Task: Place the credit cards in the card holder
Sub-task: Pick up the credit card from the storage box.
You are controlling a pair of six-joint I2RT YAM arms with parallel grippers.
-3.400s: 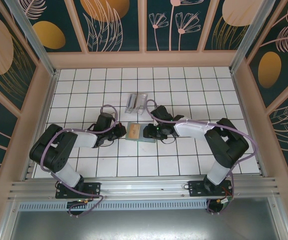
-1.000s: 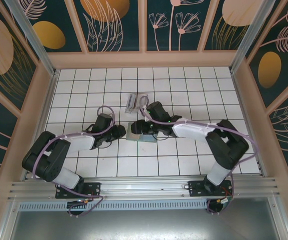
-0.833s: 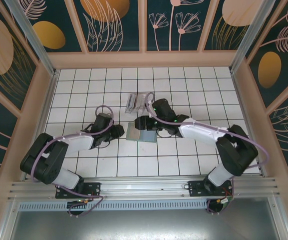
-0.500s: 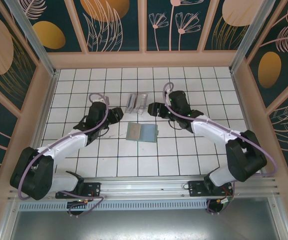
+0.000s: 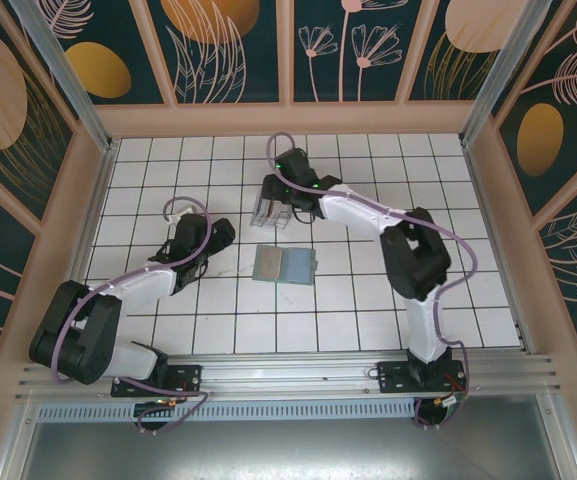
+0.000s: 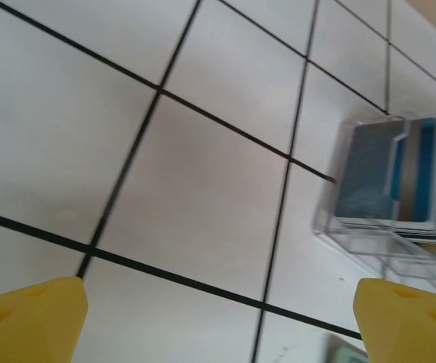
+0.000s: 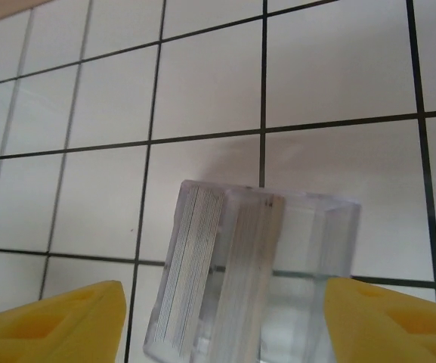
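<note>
Roughly, the job looks part done at best.

Top view: the holder (image 5: 284,265) lies unfolded at the middle of the bench (image 5: 368,300), with neither gripper touching it. Whether any card sits in its slots is too small to tell. The clear box (image 5: 271,216) stands just at 12 o'clock from the holder. The right gripper (image 5: 272,192) hangs over the box. The left gripper (image 5: 220,232) rests at about 9 to 10 o'clock from the holder, apart from it.

Left wrist view: the left gripper (image 6: 218,325) is spread wide with bare tiles between its fingertips and nothing held. At 2 o'clock lies the box (image 6: 376,246), with blue cards (image 6: 384,174) stacked inside.

Right wrist view: the right gripper (image 7: 225,321) is spread, a fingertip on each side of the box (image 7: 255,265), not clamped on it as far as I can see.

So cards remain in the box. I judge that fetching them and slotting them into the holder is still to do.
</note>
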